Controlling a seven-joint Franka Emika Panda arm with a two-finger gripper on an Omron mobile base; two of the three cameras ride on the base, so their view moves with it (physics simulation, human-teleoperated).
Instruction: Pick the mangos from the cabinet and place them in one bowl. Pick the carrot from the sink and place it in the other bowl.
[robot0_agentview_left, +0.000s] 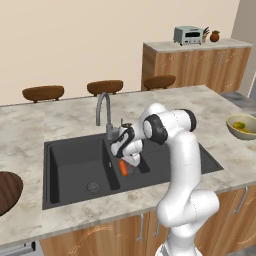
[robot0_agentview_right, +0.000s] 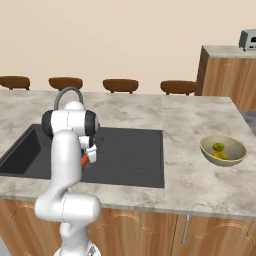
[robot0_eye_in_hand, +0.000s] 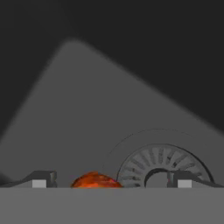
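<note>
My gripper (robot0_agentview_left: 127, 165) reaches down into the sink (robot0_agentview_left: 75, 160), open, with the orange carrot (robot0_agentview_left: 123, 168) between its spread fingers. The hand view puts the carrot (robot0_eye_in_hand: 96, 180) low between the two fingertips (robot0_eye_in_hand: 41, 181), which stand apart from it, with the gripper (robot0_eye_in_hand: 111, 183) just over the basin floor. From the right base the carrot (robot0_agentview_right: 84, 161) peeks out beside the arm in the sink (robot0_agentview_right: 130, 150). Two mangos (robot0_agentview_right: 218, 151) lie in the pale tan bowl (robot0_agentview_right: 239, 156) on the counter at right. The dark brown bowl (robot0_agentview_left: 6, 192) sits at the left edge. The cabinet is below the counter.
The curved silver tap (robot0_agentview_left: 102, 107) rises behind the sink, close to the arm. A round drain (robot0_eye_in_hand: 159, 168) lies just beyond the carrot. Wooden stools (robot0_agentview_left: 105, 87) line the far side of the island. A toaster (robot0_agentview_left: 187, 35) stands on a back cupboard.
</note>
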